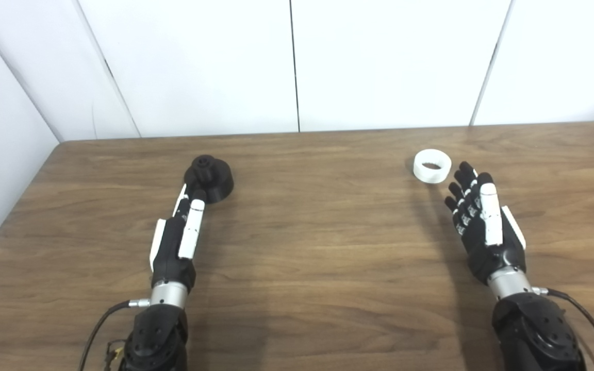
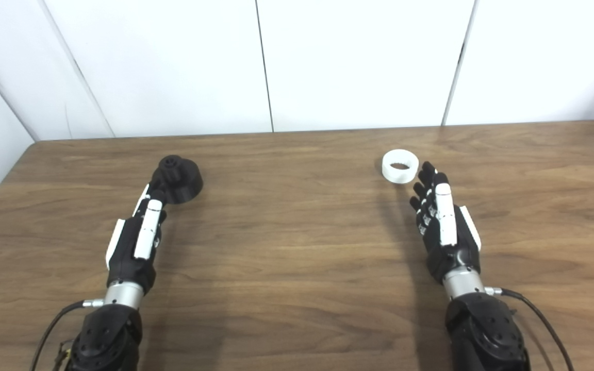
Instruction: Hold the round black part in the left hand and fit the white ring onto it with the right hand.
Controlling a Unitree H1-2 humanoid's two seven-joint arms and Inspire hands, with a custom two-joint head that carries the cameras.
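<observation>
The round black part with a small knob on top stands on the wooden table at the left. My left hand is open and stretched out, its fingertips right at the part's near left edge, holding nothing. The white ring lies flat on the table at the right. My right hand is open, palm turned inward, with its fingertips just short of the ring's near right side. The same scene shows in the right eye view, with the part and the ring.
White wall panels stand behind the table's far edge. The table's rounded left corner lies well to the left of the black part. Cables run from both wrists at the bottom.
</observation>
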